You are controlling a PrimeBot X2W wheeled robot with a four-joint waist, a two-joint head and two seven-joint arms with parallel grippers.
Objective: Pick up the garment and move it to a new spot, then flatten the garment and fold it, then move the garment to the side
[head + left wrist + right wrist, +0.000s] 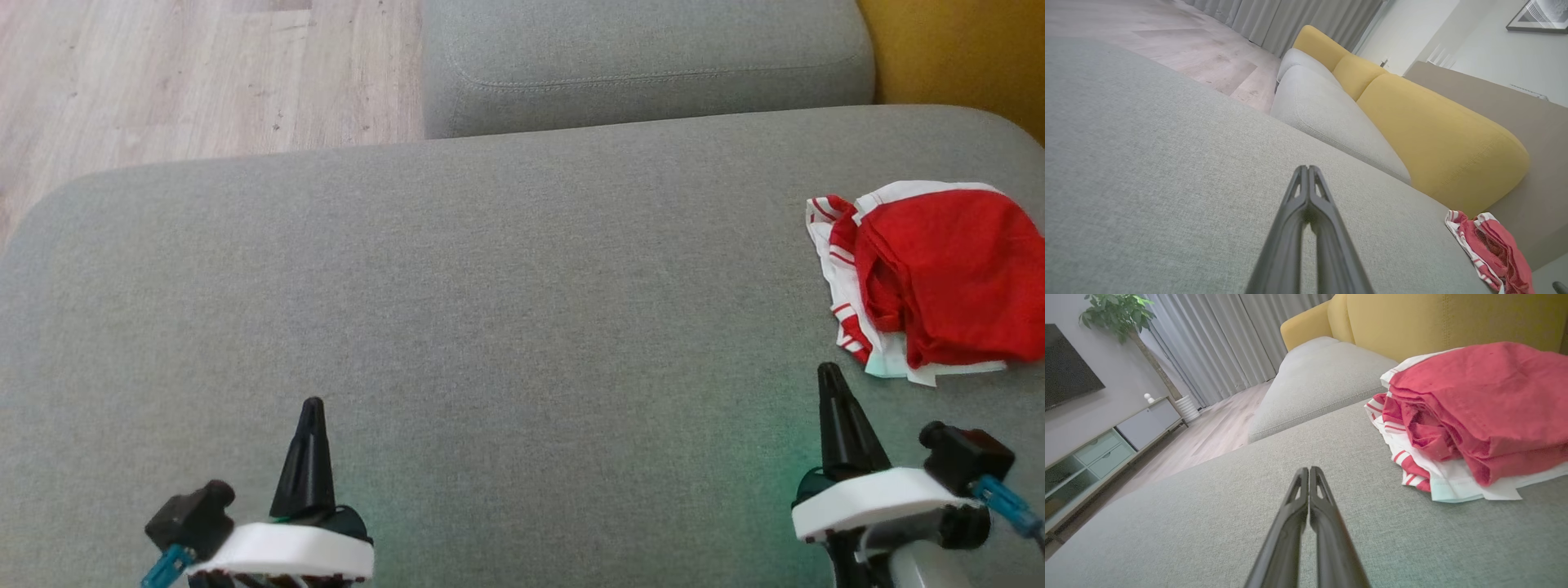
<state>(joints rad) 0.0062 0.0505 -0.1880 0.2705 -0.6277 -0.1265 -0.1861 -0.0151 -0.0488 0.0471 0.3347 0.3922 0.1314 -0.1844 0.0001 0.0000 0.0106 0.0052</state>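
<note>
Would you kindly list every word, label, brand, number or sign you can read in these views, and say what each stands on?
No readable text in any view.
The garment, red and white, shows stripes but no print or tag that reads.
The framed picture on the wall is cut off and too small to show any lettering.
The dark screen is blank.

No lettering, brand, number or sign legible. The garment (947,269): red cloth with white stripes, no print readable. The framed picture (1541,16): too small to tell.
</note>
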